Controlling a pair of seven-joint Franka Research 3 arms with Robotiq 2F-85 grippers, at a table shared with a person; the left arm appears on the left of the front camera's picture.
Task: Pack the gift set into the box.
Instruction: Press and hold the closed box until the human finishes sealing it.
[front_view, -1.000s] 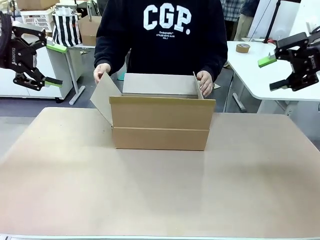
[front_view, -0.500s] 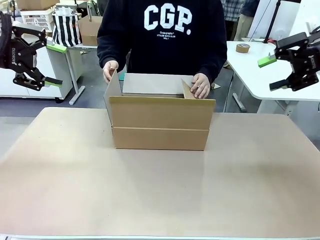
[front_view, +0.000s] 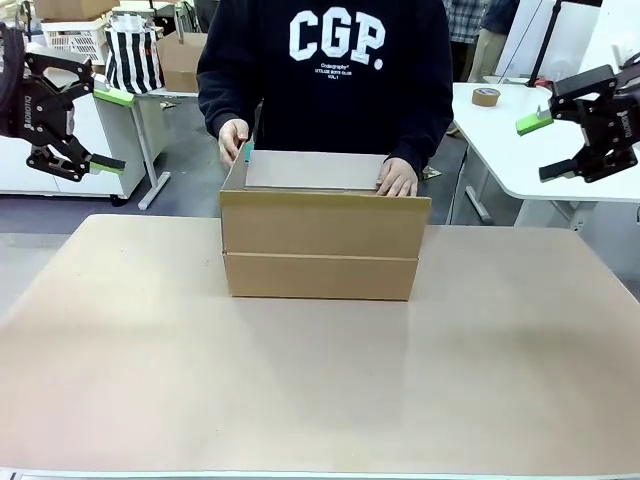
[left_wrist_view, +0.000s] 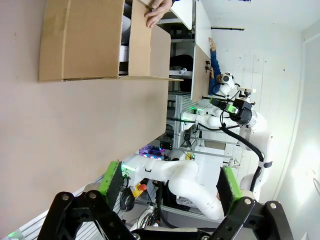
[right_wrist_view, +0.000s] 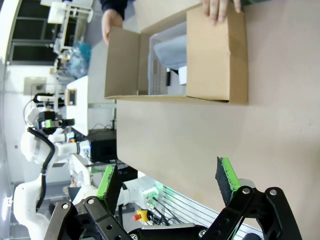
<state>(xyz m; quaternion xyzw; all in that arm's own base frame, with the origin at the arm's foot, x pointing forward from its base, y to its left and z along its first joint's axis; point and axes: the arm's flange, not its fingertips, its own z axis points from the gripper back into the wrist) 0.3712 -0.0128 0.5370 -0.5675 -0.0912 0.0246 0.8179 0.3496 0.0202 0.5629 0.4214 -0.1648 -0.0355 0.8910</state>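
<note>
Bright, even overhead indoor lighting, soft faint shadow at the near base of the box (front_view: 320, 245), front view sharp with no glare, wrist views rolled sideways with wide-angle bending at edges, overexposed white wall in left wrist view, far backgrounds slightly soft.

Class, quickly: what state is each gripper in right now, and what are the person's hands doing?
Left gripper: open, holding nothing.
Right gripper: open, holding nothing.
Person's hands: folding the box end flaps inward.
</note>
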